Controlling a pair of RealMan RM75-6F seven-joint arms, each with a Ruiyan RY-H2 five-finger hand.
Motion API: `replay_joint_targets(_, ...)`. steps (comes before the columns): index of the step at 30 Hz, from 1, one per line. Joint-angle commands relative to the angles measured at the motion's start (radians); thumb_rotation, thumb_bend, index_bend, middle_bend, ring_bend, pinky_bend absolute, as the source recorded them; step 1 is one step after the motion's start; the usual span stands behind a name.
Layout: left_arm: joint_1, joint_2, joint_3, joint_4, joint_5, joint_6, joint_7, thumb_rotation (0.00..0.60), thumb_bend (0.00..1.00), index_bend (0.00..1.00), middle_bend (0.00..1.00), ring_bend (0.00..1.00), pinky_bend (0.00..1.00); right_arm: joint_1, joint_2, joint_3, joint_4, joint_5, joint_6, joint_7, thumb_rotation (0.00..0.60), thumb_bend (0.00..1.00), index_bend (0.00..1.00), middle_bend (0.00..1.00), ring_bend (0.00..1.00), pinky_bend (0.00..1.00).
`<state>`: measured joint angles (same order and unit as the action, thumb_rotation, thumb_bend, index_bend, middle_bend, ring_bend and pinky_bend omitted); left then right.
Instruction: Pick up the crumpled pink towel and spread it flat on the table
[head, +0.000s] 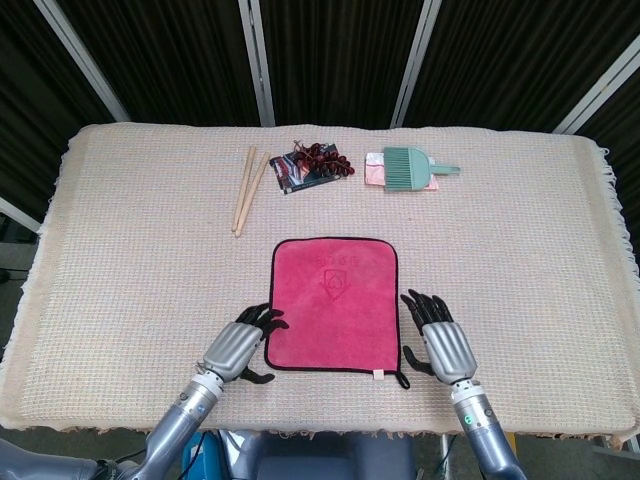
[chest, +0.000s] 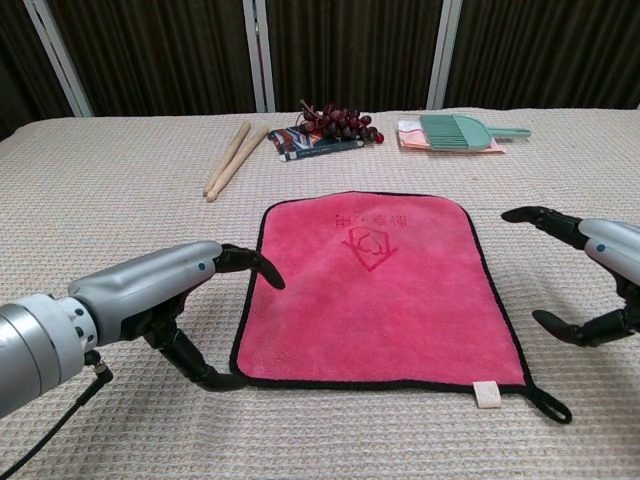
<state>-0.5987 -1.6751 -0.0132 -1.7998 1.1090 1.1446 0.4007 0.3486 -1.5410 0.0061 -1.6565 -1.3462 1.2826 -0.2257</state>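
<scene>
The pink towel (head: 333, 305) (chest: 375, 295) lies spread flat on the beige table cover, black-edged, with a small tag and a loop at its near right corner. My left hand (head: 235, 350) (chest: 150, 295) sits at the towel's near left corner. Its fingers are spread, arching just over the left edge, and its thumb lies beside the corner. It grips nothing. My right hand (head: 443, 345) (chest: 600, 260) hovers just right of the towel's near right corner, fingers apart and clear of the cloth.
Along the far side lie two wooden sticks (head: 248, 188) (chest: 228, 158), a bunch of dark grapes (head: 320, 155) (chest: 340, 122) on a printed packet (head: 295, 172), and a green brush with dustpan (head: 410, 168) (chest: 455, 130). The table's front edge (head: 330, 432) runs just behind my hands.
</scene>
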Motion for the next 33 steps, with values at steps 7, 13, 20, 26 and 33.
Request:
replay_joint_targets(7, 0.026, 0.085, -0.014, -0.074, 0.075, 0.050, -0.036, 0.600, 0.12, 0.19, 0.09, 0.00, 0.05, -0.024, 0.029, 0.002, -0.041, -0.036, 0.045, 0.011, 0.600, 0.39, 0.00, 0.00, 0.00, 0.00)
replay_joint_targets(13, 0.103, 0.220, 0.043, -0.122, 0.198, 0.179, -0.034, 0.600, 0.12, 0.18, 0.08, 0.00, 0.05, -0.049, 0.104, -0.007, -0.054, -0.065, 0.087, -0.005, 0.600, 0.39, 0.00, 0.00, 0.00, 0.00)
replay_joint_targets(20, 0.253, 0.399, 0.145, -0.104, 0.343, 0.388, -0.052, 0.600, 0.10, 0.10, 0.02, 0.00, 0.04, -0.098, 0.181, -0.024, 0.000, -0.124, 0.172, -0.041, 0.600, 0.36, 0.00, 0.00, 0.00, 0.00)
replay_joint_targets(26, 0.372, 0.481, 0.173, -0.028, 0.395, 0.559, -0.050, 0.600, 0.07, 0.03, 0.00, 0.00, 0.00, -0.150, 0.228, -0.042, -0.003, -0.137, 0.227, -0.026, 0.600, 0.33, 0.00, 0.00, 0.00, 0.00)
replay_joint_targets(33, 0.472, 0.541, 0.174, 0.056, 0.363, 0.650, -0.135, 0.600, 0.01, 0.00, 0.00, 0.00, 0.00, -0.198, 0.277, -0.054, -0.011, -0.157, 0.281, 0.008, 0.600, 0.28, 0.00, 0.00, 0.00, 0.00)
